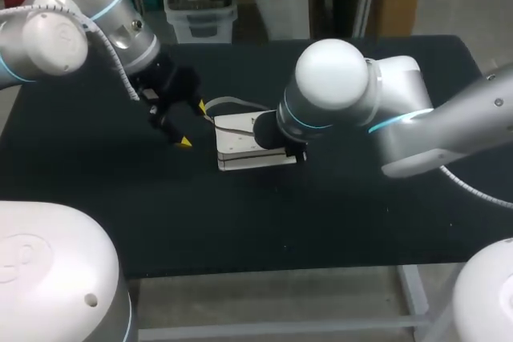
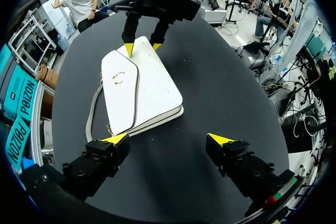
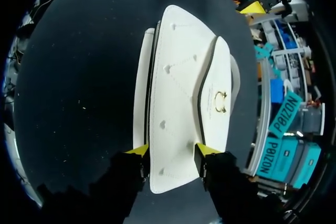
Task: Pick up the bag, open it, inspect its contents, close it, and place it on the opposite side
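A white bag (image 1: 240, 150) with a flap and a small gold clasp (image 3: 220, 102) lies flat on the black table (image 1: 337, 222), its grey strap (image 1: 230, 102) curling off at the back. My right gripper (image 1: 282, 143) comes down on the bag's right end. In the right wrist view its fingers (image 3: 139, 151) press the end of the bag (image 3: 178, 87) from two sides, so the right gripper (image 3: 172, 151) is shut on it. My left gripper (image 1: 192, 124) hangs wide open just left of the bag. In the left wrist view the left gripper (image 2: 168, 140) holds nothing, with the bag (image 2: 142, 90) ahead of it.
Bare black tabletop (image 2: 226, 77) surrounds the bag on all sides. My right arm's large wrist (image 1: 333, 78) hangs over the table's middle and hides part of the bag. The table's front edge (image 1: 280, 268) runs below.
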`<move>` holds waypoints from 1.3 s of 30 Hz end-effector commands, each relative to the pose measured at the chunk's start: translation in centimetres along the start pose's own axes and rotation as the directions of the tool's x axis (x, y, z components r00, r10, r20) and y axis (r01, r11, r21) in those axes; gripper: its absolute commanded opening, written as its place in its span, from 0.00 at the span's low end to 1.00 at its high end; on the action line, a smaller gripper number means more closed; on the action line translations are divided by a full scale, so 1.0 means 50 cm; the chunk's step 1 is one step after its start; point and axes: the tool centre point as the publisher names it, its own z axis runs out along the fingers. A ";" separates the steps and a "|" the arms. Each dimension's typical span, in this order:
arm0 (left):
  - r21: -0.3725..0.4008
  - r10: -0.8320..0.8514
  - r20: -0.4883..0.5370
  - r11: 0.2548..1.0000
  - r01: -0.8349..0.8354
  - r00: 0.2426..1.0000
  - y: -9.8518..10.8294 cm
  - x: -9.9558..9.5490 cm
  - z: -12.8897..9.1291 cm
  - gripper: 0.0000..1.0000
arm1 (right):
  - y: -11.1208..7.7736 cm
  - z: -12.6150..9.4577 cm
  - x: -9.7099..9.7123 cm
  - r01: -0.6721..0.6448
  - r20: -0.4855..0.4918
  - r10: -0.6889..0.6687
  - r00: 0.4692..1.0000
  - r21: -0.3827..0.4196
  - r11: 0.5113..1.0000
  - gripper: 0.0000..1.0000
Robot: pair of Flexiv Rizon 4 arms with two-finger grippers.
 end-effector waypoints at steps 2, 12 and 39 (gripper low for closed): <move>-0.005 0.007 -0.012 1.000 -0.007 1.000 -0.003 -0.008 0.008 1.00 | -0.012 -0.008 0.006 0.005 0.017 -0.004 1.000 -0.020 1.000 0.48; -0.018 0.039 -0.031 0.999 -0.039 0.999 -0.009 -0.010 0.013 1.00 | -0.017 0.006 0.008 0.027 0.007 -0.027 1.000 -0.070 0.997 0.43; 0.105 0.391 0.103 0.910 -0.401 0.915 -0.047 -0.025 -0.009 1.00 | 0.031 -0.005 0.064 -0.044 0.030 0.045 0.999 -0.041 0.998 0.00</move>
